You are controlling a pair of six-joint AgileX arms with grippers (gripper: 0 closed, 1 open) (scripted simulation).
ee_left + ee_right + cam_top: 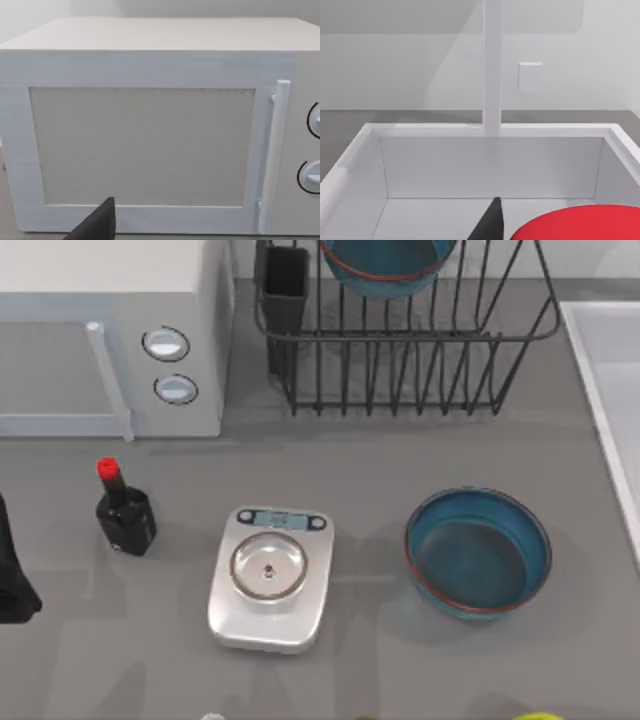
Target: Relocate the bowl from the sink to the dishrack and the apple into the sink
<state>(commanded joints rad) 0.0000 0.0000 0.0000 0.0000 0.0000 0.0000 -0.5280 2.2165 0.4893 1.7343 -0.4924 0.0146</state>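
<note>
Looking down from the top: one bowl point(388, 265) stands in the dishrack point(410, 350), its twin point(478, 552) on the desk point(380, 470); the left tool point(12, 570) is parked by the desk's left edge. From the left wrist: microwave point(150, 145) ahead, the tool's opening untellable. From the right wrist: the apple point(575, 224), likely light, hard, smooth and best pinched across its middle, sits close beneath the right tool over the sink point(485, 165); grip unclear.
</note>
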